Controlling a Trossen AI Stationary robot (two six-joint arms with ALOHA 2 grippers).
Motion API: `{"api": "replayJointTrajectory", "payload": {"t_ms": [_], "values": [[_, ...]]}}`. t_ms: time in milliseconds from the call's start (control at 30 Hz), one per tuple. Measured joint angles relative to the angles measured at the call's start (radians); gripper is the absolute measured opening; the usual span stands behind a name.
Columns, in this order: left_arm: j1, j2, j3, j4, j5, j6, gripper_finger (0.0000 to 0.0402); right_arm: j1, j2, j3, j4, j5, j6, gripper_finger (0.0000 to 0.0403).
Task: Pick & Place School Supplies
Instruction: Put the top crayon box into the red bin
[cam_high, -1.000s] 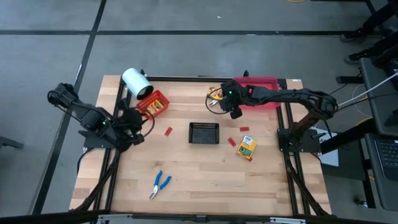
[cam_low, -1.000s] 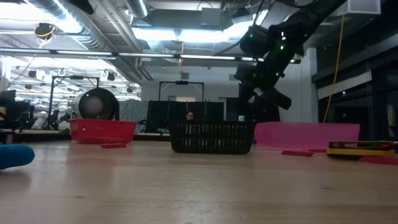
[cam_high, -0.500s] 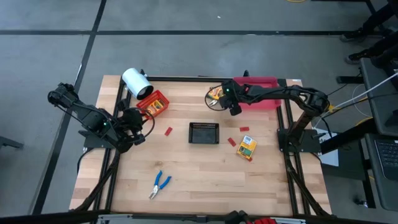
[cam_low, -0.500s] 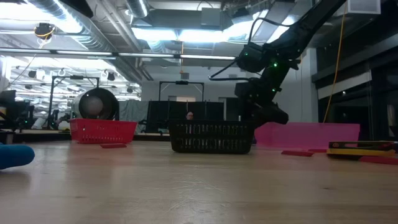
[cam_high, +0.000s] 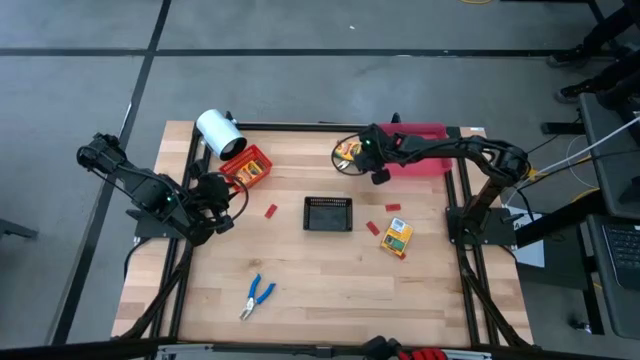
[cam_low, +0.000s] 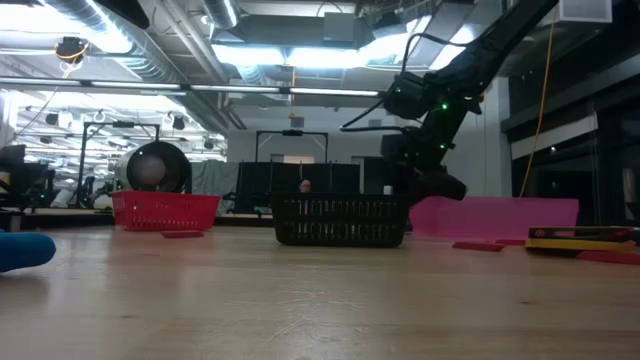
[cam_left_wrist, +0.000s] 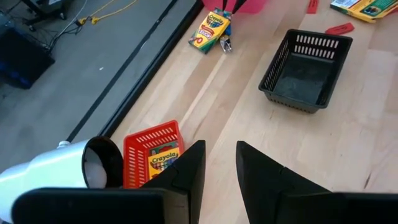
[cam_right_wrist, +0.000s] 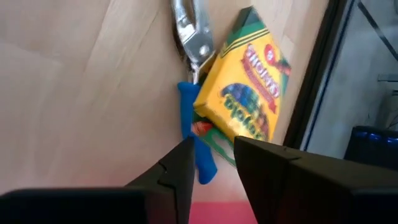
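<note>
Crayon box (cam_right_wrist: 244, 99) lies on blue-handled pliers (cam_right_wrist: 191, 112) at the table's far edge beside the pink tray (cam_high: 425, 150); my right gripper (cam_high: 372, 166) hovers over them, jaws slightly spread, holding nothing; I'd descend and pinch next; left gripper (cam_high: 215, 195) waits, jaws nearly closed

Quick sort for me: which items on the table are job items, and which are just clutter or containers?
Job: crayon boxes, red pieces, blue pliers.
Other: white cylinder, red basket, black tray, pink tray.
</note>
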Motion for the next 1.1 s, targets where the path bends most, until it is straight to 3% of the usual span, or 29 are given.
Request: {"api": "replayJointTrajectory", "payload": {"t_ms": [733, 1100], "values": [[0.0, 0.0, 0.0, 0.0, 0.012, -0.021, 0.0086, -0.011, -0.002, -0.03, 0.057, -0.027, 0.015, 0.0128], [0.0, 0.0, 0.0, 0.001, 0.012, -0.029, 0.0086, -0.01, 0.015, -0.03, 0.056, -0.041, 0.041, 0.0104]]}}
